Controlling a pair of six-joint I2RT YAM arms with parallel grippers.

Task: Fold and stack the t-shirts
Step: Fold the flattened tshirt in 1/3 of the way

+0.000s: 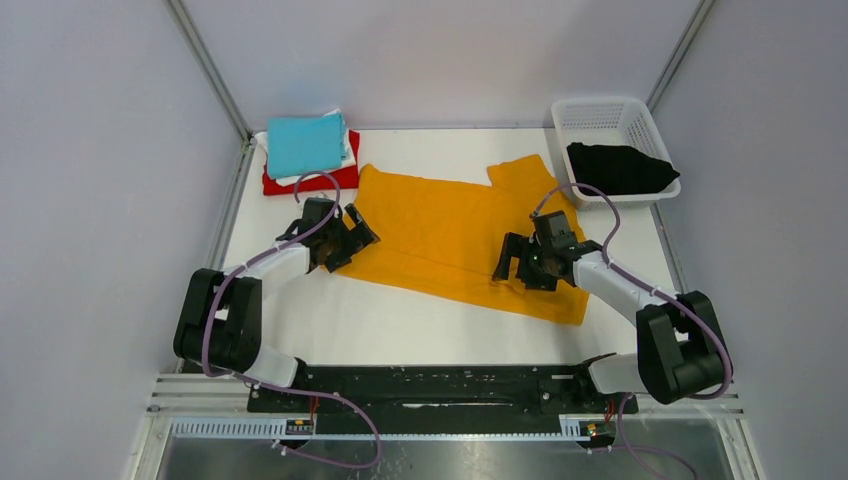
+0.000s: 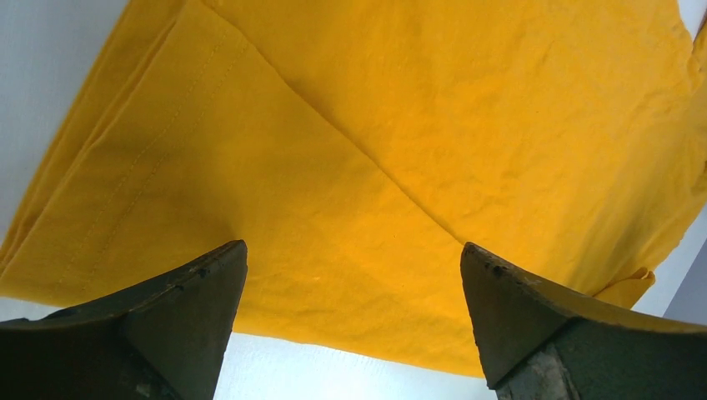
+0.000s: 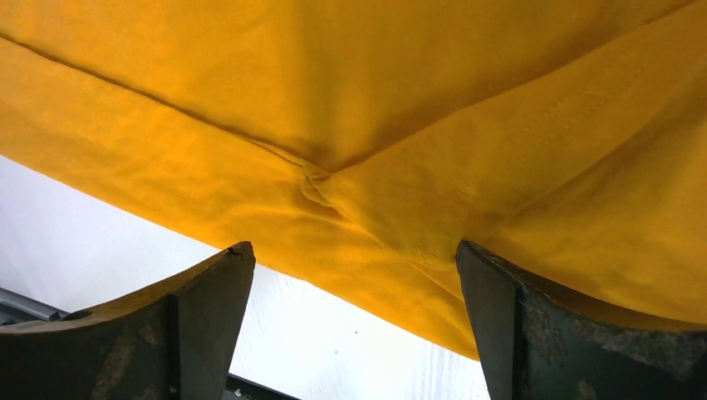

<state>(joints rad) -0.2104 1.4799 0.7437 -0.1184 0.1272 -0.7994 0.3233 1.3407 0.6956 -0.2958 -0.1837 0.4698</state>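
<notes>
The orange-yellow t-shirt (image 1: 455, 235) lies spread flat across the middle of the table, one sleeve towards the back right. My left gripper (image 1: 352, 243) is open over its left edge; the left wrist view shows the cloth (image 2: 400, 142) under the spread jaws. My right gripper (image 1: 515, 262) is open over the shirt's near right part, by a sleeve seam (image 3: 313, 179). A black t-shirt (image 1: 620, 168) lies in the white mesh basket (image 1: 600, 115). Folded teal (image 1: 305, 145), white (image 1: 349, 152) and red (image 1: 300, 183) shirts are stacked at the back left.
The basket stands at the back right corner. The shirt stack sits against the back left wall. White tabletop (image 1: 340, 320) shows between the shirt's near edge and the black base rail (image 1: 440, 385). Metal frame posts rise at both back corners.
</notes>
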